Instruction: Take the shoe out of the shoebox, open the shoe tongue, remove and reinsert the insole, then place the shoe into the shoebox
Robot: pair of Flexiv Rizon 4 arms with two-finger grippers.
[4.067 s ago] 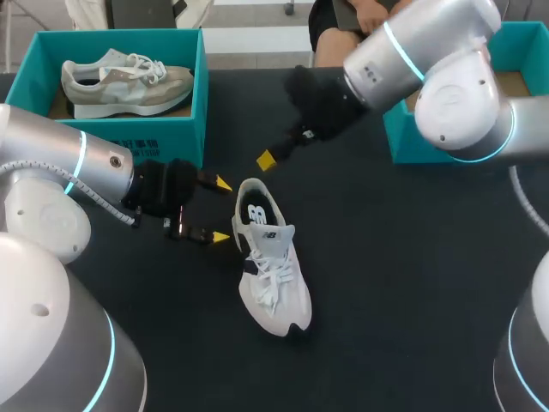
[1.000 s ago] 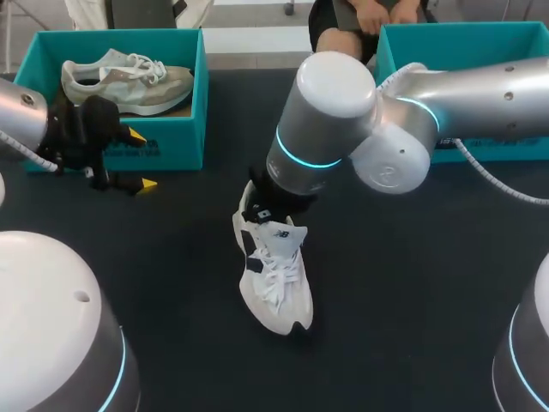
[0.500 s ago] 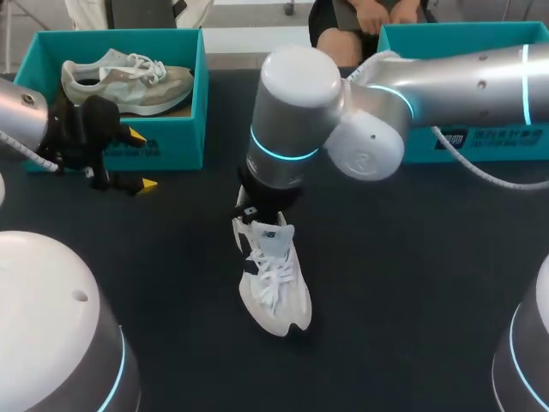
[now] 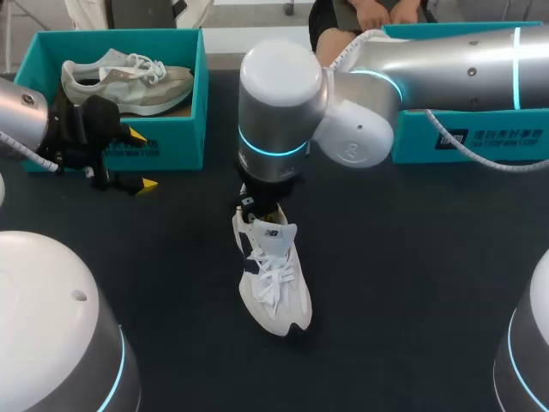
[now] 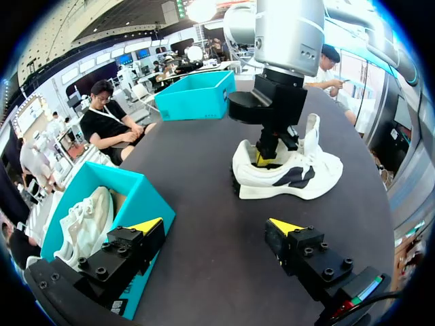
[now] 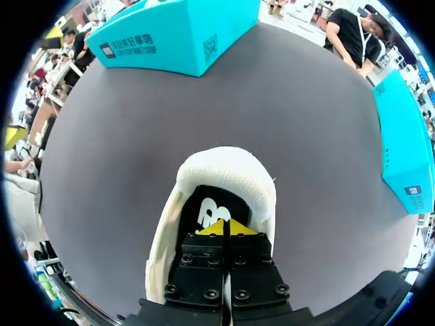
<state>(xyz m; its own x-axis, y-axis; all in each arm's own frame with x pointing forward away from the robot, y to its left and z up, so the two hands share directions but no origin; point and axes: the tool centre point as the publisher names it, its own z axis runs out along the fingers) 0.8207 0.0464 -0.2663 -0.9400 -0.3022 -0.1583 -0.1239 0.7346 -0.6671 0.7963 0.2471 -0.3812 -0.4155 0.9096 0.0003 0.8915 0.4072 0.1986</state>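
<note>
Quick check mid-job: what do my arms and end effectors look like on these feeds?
The left arm and right arm are rounded silver casings with glowing cyan joint rings and pale cables alongside. The left end effector and right end effector are black bolted blocks, each with two fingers ending in yellow wedge tips.
</note>
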